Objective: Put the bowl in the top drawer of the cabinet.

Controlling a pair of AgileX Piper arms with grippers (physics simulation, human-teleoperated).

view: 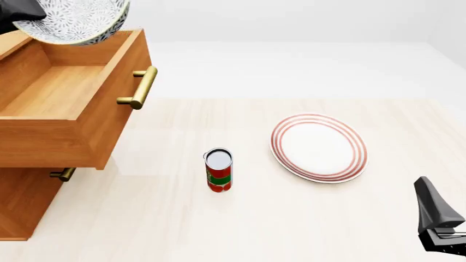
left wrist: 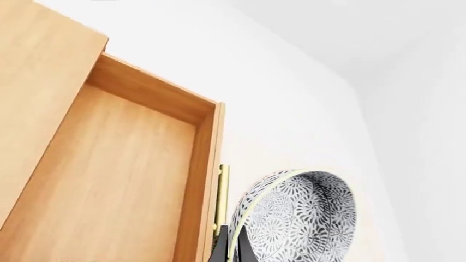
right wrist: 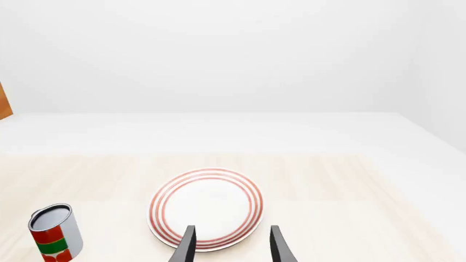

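Note:
The bowl (view: 73,19), white with a dense dark leafy pattern, hangs tilted above the back of the open top drawer (view: 120,117). My left gripper (view: 28,21) is shut on the bowl's rim at the view's top left corner. The left wrist view shows the bowl (left wrist: 302,215) pinched at its rim by my left gripper (left wrist: 231,248), with the drawer's bare wooden floor (left wrist: 109,180) beside it. The drawer sticks far out of the orange-brown cabinet (view: 22,207). My right gripper (right wrist: 229,246) is open and holds nothing, near the front right of the table (view: 440,221).
A flat white plate with red rings (view: 319,147) lies right of centre, just ahead of my right gripper. A red and green can (view: 218,170) stands upright in the middle. The drawer's brass bar handle (view: 142,87) juts toward the table; a smaller handle (view: 64,174) shows below.

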